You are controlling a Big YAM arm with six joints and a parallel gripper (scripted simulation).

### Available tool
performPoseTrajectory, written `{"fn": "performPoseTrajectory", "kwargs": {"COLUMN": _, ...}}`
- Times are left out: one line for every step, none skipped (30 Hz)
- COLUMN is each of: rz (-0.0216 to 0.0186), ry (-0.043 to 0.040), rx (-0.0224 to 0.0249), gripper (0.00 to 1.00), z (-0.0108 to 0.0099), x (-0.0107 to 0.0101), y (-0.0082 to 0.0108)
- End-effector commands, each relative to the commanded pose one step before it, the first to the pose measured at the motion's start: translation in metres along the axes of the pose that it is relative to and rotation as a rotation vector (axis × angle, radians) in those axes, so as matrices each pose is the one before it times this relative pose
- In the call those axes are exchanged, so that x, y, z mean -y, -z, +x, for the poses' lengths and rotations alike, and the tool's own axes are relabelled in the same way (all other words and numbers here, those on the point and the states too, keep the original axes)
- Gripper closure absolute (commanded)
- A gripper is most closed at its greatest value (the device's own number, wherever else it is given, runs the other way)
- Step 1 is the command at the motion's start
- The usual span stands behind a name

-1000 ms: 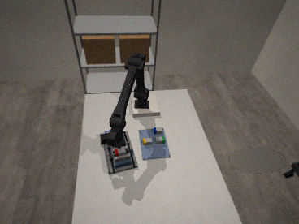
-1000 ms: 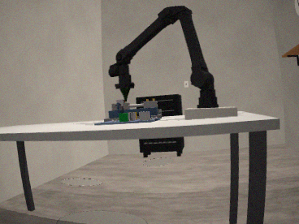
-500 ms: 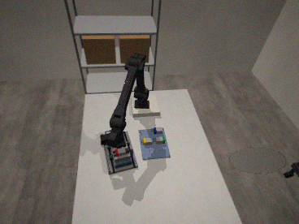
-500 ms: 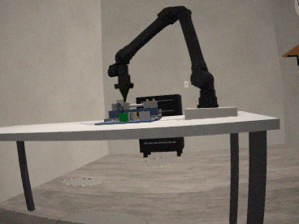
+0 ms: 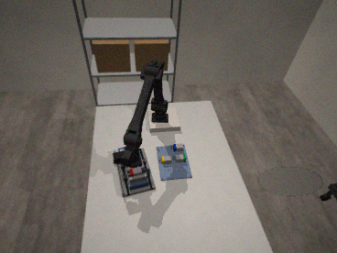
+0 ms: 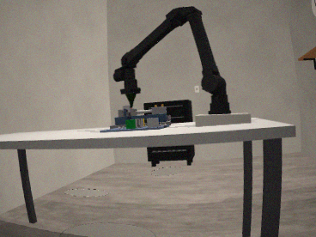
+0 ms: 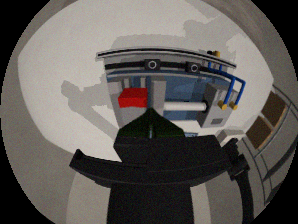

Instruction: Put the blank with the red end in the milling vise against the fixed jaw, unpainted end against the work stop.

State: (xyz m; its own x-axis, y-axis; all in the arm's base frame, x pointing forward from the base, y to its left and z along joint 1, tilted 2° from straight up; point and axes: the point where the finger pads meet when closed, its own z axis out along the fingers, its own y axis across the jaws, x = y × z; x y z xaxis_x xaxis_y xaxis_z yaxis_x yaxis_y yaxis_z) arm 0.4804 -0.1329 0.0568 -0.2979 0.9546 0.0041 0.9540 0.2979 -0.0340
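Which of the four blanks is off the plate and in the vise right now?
The red-ended blank: it lies between the vise jaws, while the blue, yellow and green-ended ones sit on the blue plate.

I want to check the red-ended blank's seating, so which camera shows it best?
The wrist view: the red end shows just left of the frame's centre, between the vise jaws. The top view shows only a small red spot beside the arm. In the exterior view I cannot make it out.

From above, I see the arm cover the back part of the vise [image 5: 137, 183]. The red-ended blank [image 7: 132, 99] is partly behind my gripper [image 7: 152, 121]. The work stop is too small to find.
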Motion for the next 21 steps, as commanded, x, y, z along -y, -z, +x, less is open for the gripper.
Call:
{"fn": "performPoseTrajectory", "kwargs": {"rz": -0.03126, "ry": -0.00057, "rx": 0.02033, "gripper": 1.00, "z": -0.00525, "x": -0.02139, "y": 0.01573}}
{"fn": "performPoseTrajectory", "kwargs": {"rz": -0.00228, "ry": 0.00016, "rx": 0.00118, "gripper": 1.00, "z": -0.00024, "x": -0.00090, "y": -0.00017}}
{"fn": "performPoseTrajectory", "kwargs": {"rz": 0.00146, "ry": 0.00025, "rx": -0.00092, "gripper": 1.00, "z": 0.00019, "x": -0.00019, "y": -0.00083}}
{"fn": "performPoseTrajectory", "kwargs": {"rz": 0.00284, "ry": 0.00005, "rx": -0.00177, "gripper": 1.00, "z": 0.00021, "x": 0.00006, "y": -0.00132}}
{"fn": "performPoseTrajectory", "kwargs": {"rz": 0.00014, "ry": 0.00000, "rx": -0.00016, "gripper": 1.00, "z": -0.00008, "x": -0.00039, "y": -0.00068}}
{"fn": "performPoseTrajectory", "kwargs": {"rz": 0.00000, "ry": 0.00000, "rx": 0.00000, "gripper": 1.00, "z": 0.00000, "x": 0.00000, "y": 0.00000}}
{"fn": "performPoseTrajectory", "kwargs": {"rz": 0.00000, "ry": 0.00000, "rx": 0.00000, "gripper": 1.00, "z": 0.00000, "x": 0.00000, "y": 0.00000}}
{"fn": "performPoseTrajectory", "kwargs": {"rz": -0.01236, "ry": 0.00011, "rx": 0.00707, "gripper": 1.00, "z": -0.00123, "x": -0.00228, "y": 0.00296}}
{"fn": "performPoseTrajectory", "kwargs": {"rz": 0.00226, "ry": -0.00028, "rx": -0.00151, "gripper": 1.00, "z": 0.00017, "x": 0.00001, "y": -0.00118}}
{"fn": "performPoseTrajectory", "kwargs": {"rz": 0.00254, "ry": 0.00004, "rx": -0.00158, "gripper": 1.00, "z": 0.00019, "x": 0.00007, "y": -0.00121}}
{"fn": "performPoseTrajectory", "kwargs": {"rz": 0.00146, "ry": 0.00002, "rx": -0.00091, "gripper": 1.00, "z": 0.00013, "x": 0.00001, "y": -0.00059}}
{"fn": "performPoseTrajectory", "kwargs": {"rz": 0.00045, "ry": 0.00001, "rx": -0.00029, "gripper": 1.00, "z": 0.00008, "x": -0.00005, "y": -0.00001}}
{"fn": "performPoseTrajectory", "kwargs": {"rz": -0.00235, "ry": -0.00004, "rx": 0.00142, "gripper": 1.00, "z": -0.00006, "x": -0.00023, "y": 0.00160}}
{"fn": "performPoseTrajectory", "kwargs": {"rz": 0.00111, "ry": 0.00002, "rx": -0.00103, "gripper": 1.00, "z": 0.00015, "x": -0.00002, "y": -0.00052}}
{"fn": "performPoseTrajectory", "kwargs": {"rz": 0.00173, "ry": 0.00003, "rx": -0.00108, "gripper": 1.00, "z": 0.00013, "x": 0.00004, "y": -0.00081}}
{"fn": "performPoseTrajectory", "kwargs": {"rz": 0.00083, "ry": 0.00001, "rx": -0.00052, "gripper": 1.00, "z": 0.00008, "x": -0.00001, "y": -0.00030}}
{"fn": "performPoseTrajectory", "kwargs": {"rz": 0.00030, "ry": 0.00001, "rx": -0.00019, "gripper": 1.00, "z": 0.00005, "x": -0.00004, "y": 0.00000}}
{"fn": "performPoseTrajectory", "kwargs": {"rz": 0.00027, "ry": 0.00000, "rx": -0.00018, "gripper": 1.00, "z": 0.00005, "x": -0.00003, "y": 0.00000}}
{"fn": "performPoseTrajectory", "kwargs": {"rz": 0.00024, "ry": 0.00000, "rx": -0.00016, "gripper": 1.00, "z": 0.00004, "x": -0.00003, "y": 0.00000}}
{"fn": "performPoseTrajectory", "kwargs": {"rz": 0.00022, "ry": 0.00000, "rx": -0.00014, "gripper": 1.00, "z": 0.00004, "x": -0.00003, "y": 0.00000}}
{"fn": "performPoseTrajectory", "kwargs": {"rz": -0.00087, "ry": -0.00001, "rx": 0.00053, "gripper": 1.00, "z": -0.00013, "x": -0.00028, "y": 0.00000}}
